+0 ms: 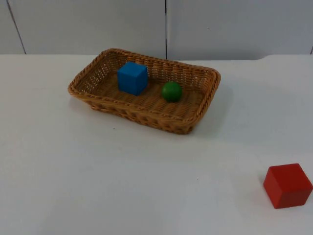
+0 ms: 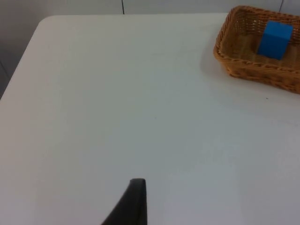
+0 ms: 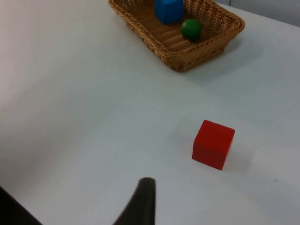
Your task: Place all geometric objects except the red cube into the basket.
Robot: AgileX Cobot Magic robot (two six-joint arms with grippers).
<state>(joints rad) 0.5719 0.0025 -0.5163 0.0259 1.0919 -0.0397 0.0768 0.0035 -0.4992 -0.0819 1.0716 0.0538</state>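
Left gripper: one fingertip in view, open/shut unreadable; right gripper: two, wide apart.
Basket [image 1: 205, 105] ahead of them, long axis across table, holds blue cube [image 1: 132, 78], green ball [image 1: 171, 91]; red cube [image 3: 213, 144] outside, near right gripper [image 3: 140, 204]; left gripper [image 2: 129, 204] well apart.

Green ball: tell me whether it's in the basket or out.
In. The green ball rests on the basket floor beside the blue cube.

You're looking at a lab-style test bench: bare white table top [image 1: 122, 186], grey partition wall [image 1: 88, 24] behind, toy blocks in a wicker basket [image 1: 195, 110].
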